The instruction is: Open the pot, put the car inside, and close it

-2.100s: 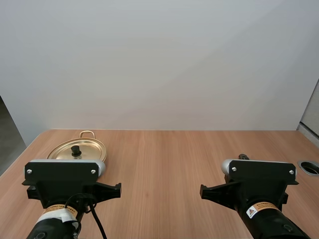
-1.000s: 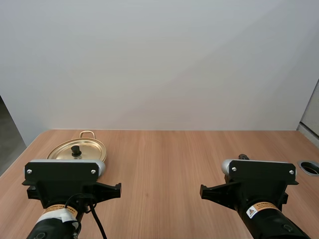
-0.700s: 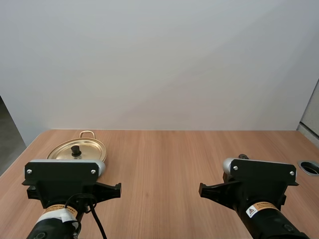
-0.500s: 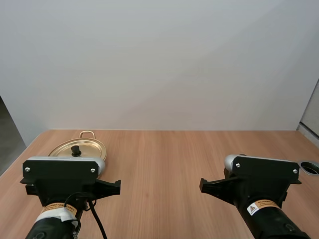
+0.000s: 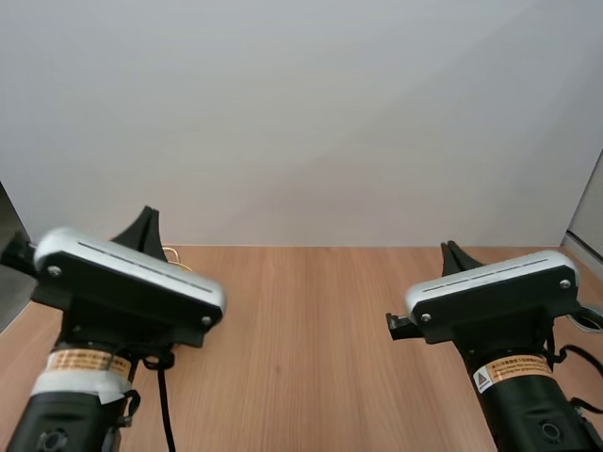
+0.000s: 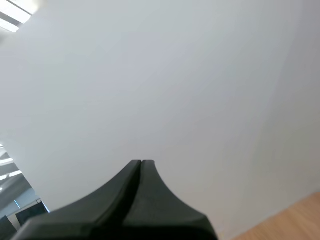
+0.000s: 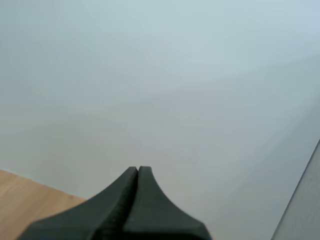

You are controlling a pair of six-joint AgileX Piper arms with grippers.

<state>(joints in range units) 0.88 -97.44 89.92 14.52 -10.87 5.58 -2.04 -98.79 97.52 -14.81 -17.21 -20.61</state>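
A small piece of the gold pot's handle peeks out beside my raised left arm, which hides the rest of the pot. My left gripper points up and forward above the table's left side, its fingers together as one dark wedge holding nothing. My right gripper is raised the same way on the right side, and its fingers also lie together in a single wedge.
The wooden table stretches between the two arms to a pale wall behind. A round metal-rimmed hole sits at the table's right edge, partly behind my right arm.
Both arms have lifted and tilted their wrists upward, so the grippers now point up at the wall. My left arm now covers nearly all of the pot and its lid.
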